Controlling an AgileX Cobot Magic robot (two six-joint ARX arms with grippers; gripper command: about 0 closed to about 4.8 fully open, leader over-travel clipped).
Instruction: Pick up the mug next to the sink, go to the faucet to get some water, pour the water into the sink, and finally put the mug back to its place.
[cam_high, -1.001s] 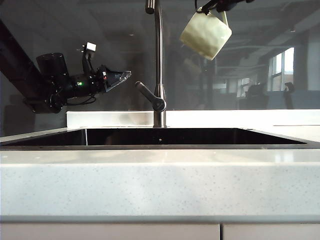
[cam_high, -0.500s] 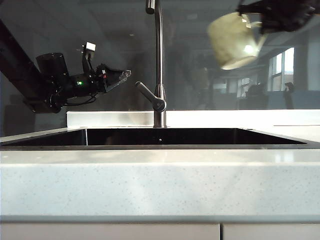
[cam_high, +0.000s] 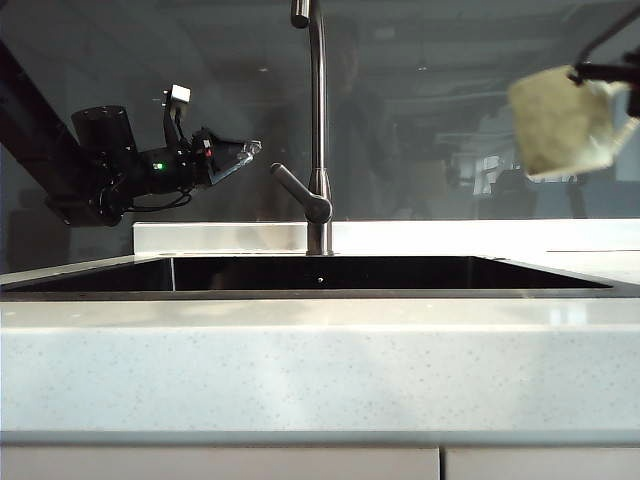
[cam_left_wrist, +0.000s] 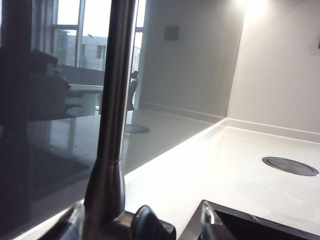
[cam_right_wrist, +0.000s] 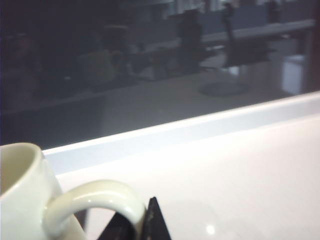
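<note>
In the exterior view, the sink (cam_high: 300, 292) is being shown as a wide dark basin running nearly the full width of the counter (cam_high: 320, 370), with open air above it on both sides of the faucet (cam_high: 317, 130). The mug (cam_high: 560, 120) is being carried high at the right edge, blurred, well above the counter and well apart from the faucet. The right gripper (cam_high: 615, 75) is mostly being cut off by the frame edge; its arm is entering from the upper right. The left gripper (cam_high: 245, 152) is being held level in mid-air left of the faucet, pointing toward it, near the lever (cam_high: 300, 193) but apart from it, with nothing in it.

In the left wrist view, the faucet (cam_left_wrist: 112, 115) is being seen close up, with bare counter (cam_left_wrist: 225, 170) stretching beyond it to the back wall. The left fingers (cam_left_wrist: 207, 217) are being kept spread wide, empty, with the lever (cam_left_wrist: 150, 227) lying just beyond them.

In the right wrist view, the mug (cam_right_wrist: 30, 200) is being gripped by its handle (cam_right_wrist: 97, 202), the right gripper (cam_right_wrist: 137, 225) being pressed together on the loop. Open counter (cam_right_wrist: 240, 175) is lying beneath.
</note>
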